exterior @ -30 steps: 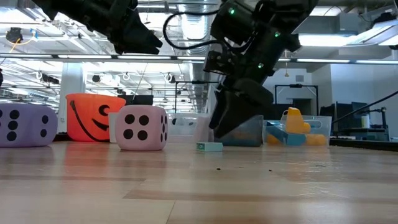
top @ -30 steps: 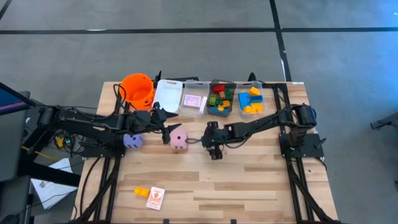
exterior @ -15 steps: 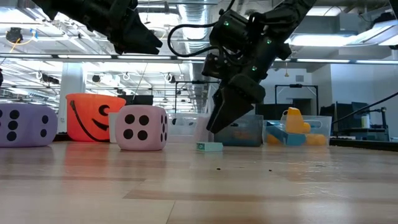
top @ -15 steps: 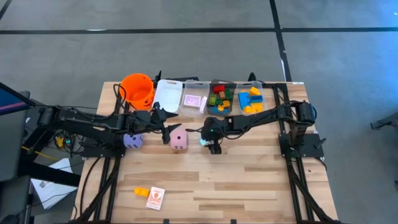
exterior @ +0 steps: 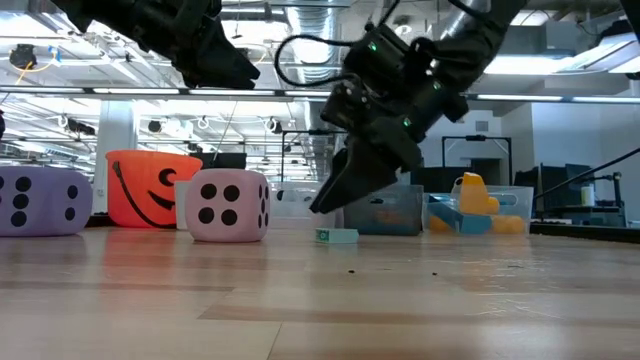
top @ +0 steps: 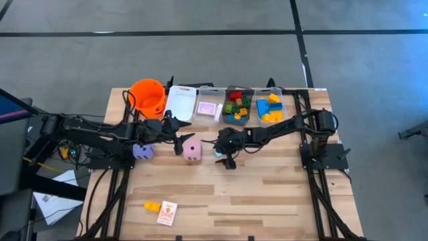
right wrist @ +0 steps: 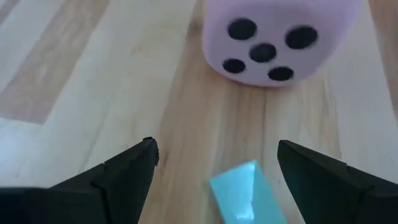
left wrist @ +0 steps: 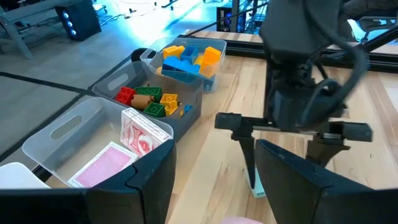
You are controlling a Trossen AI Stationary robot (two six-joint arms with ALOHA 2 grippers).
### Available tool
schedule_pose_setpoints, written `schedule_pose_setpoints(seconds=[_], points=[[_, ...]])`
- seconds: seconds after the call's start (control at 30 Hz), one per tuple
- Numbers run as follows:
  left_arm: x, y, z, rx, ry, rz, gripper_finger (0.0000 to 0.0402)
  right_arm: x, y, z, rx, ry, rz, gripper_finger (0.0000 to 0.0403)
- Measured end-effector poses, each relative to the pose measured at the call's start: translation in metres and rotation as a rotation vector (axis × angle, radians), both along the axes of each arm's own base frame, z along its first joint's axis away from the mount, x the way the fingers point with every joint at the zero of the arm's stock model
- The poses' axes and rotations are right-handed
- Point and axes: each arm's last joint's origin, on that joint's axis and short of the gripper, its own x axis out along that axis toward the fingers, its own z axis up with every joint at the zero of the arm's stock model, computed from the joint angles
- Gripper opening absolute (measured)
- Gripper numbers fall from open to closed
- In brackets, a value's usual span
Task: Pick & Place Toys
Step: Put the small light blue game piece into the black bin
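A small flat teal toy piece (right wrist: 241,193) lies on the table to the right of the pink die (top: 192,150). My right gripper (right wrist: 214,165) hangs open just above the teal piece (exterior: 337,236), slanting down toward the die (exterior: 229,205), one finger on either side and touching nothing. My left gripper (top: 176,131) stands open above the table, between the purple die (top: 142,151) and the pink one, and holds nothing. Along the far edge stand bins of coloured bricks (top: 237,107) and pink cards (top: 209,108).
An orange bucket (top: 148,95) and a white bin (top: 180,102) stand at the far left of the row; a bin of blue and yellow bricks (top: 269,107) ends it. A yellow brick (top: 152,207) and a card (top: 167,212) lie near the front edge.
My right gripper has moved a little toward the table's left, toward the pink die, stayed at about the same height and tipped its fingers up from steeply down to slant more leftward, so they now hang over the teal piece. The teal piece and the dice have stayed where they were.
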Motion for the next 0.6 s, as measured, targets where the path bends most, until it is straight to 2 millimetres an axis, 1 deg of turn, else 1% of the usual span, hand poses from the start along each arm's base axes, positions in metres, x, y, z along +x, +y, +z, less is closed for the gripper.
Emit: schedule_pose_setpoints(seconds=[0.13,0.23,0.33,0.43,0.5,0.6], points=[[0.000,0.000,0.000,0.000,0.000,0.000,0.0209,-0.005,-0.003,-0.007,0.018,-0.077,-0.007,0.0329],[0.000,0.000,0.000,0.000,0.001,0.001,0.0209,-0.014,-0.006,-0.016,0.017,-0.123,-0.016,0.0329],[0.000,0.000,0.000,0.000,0.001,0.001,0.0209,-0.019,-0.010,-0.018,0.019,-0.197,-0.028,0.0329],[0.000,0.000,0.000,0.000,0.000,0.001,0.0209,-0.025,-0.013,-0.023,0.013,-0.202,-0.035,0.0329],[0.000,0.000,0.000,0.000,0.000,0.001,0.0209,-0.025,-0.014,-0.027,0.004,-0.210,-0.033,0.0329],[0.000,0.000,0.000,0.000,-0.001,0.001,0.0209,-0.024,-0.016,-0.041,0.009,-0.179,-0.036,0.0329]])
